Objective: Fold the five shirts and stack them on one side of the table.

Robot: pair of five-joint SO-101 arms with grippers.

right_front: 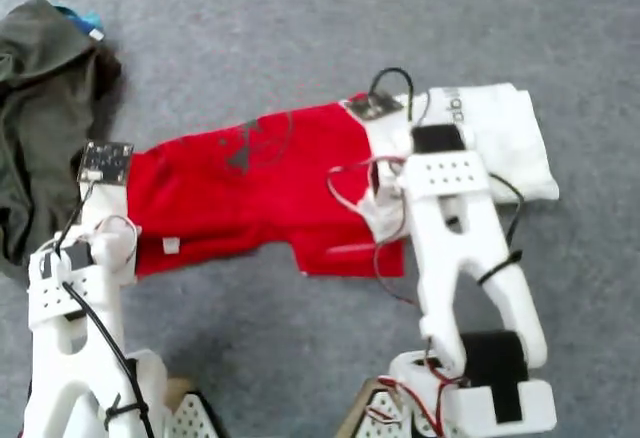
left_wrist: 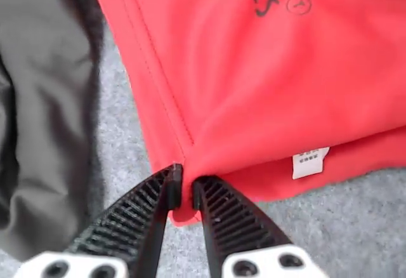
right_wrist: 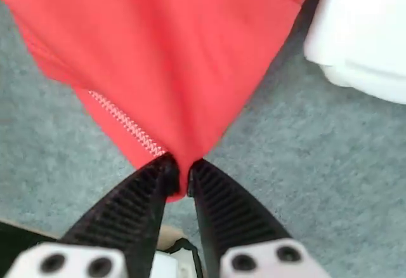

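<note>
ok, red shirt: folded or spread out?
Folded in half: red shirt lies long across the table, left gripper and right gripper each pinching an edge. White shirt beside it is folded.

The left arm (right_front: 58,373) and right arm (right_front: 440,278) were white plastic shells with black motor blocks. The right one's wrist plate was dotted with small holes, and red and white wires looped beside black cables. The left gripper (left_wrist: 184,179) and right gripper (right_wrist: 179,170) had black ribbed fingers on white bases — each base with dark screw holes.

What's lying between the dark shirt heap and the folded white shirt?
The red shirt, stretched across the grey table; the high view shows it.
</note>
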